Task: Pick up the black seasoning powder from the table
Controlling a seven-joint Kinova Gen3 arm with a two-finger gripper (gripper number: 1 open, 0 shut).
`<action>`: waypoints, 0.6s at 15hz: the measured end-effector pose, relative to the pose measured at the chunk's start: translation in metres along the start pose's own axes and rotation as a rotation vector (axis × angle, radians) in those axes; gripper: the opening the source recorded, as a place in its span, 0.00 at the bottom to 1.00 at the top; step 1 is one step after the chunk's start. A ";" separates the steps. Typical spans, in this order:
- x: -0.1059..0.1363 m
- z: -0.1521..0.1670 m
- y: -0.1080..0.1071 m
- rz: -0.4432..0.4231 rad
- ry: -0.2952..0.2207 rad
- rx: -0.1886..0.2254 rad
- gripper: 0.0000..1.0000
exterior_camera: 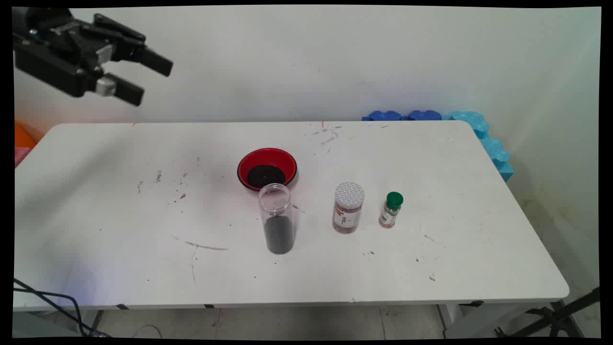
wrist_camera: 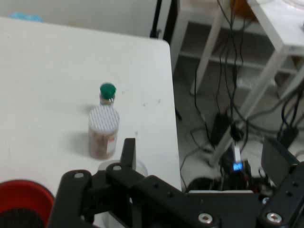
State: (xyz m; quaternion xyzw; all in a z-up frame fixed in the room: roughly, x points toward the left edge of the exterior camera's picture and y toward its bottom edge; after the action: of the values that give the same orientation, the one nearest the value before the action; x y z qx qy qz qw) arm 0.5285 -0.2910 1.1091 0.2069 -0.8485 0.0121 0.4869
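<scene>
The black two-finger gripper (exterior_camera: 151,81) hangs high above the far-left corner of the white table (exterior_camera: 96,230), its jaws spread wide and empty, well apart from everything. Near the table's middle a clear plastic tube, part-filled with dark grains (exterior_camera: 278,219), stands just in front of a red bowl holding dark grains (exterior_camera: 266,168). Toward the right edge stand a white-lidded jar of brown spice (exterior_camera: 348,208) and a small green-capped bottle (exterior_camera: 391,210).

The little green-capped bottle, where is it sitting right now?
In the main view the green-capped bottle stands upright right of the table's centre, just right of the white-lidded jar, apart from it; the hand view shows it just beyond that jar.
</scene>
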 end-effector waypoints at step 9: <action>-0.038 0.054 0.006 -0.060 0.111 0.054 1.00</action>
State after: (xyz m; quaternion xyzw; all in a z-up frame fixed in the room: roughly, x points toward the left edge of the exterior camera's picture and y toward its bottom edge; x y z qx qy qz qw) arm 0.4993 -0.2847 1.0500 0.2441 -0.8131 0.0317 0.5274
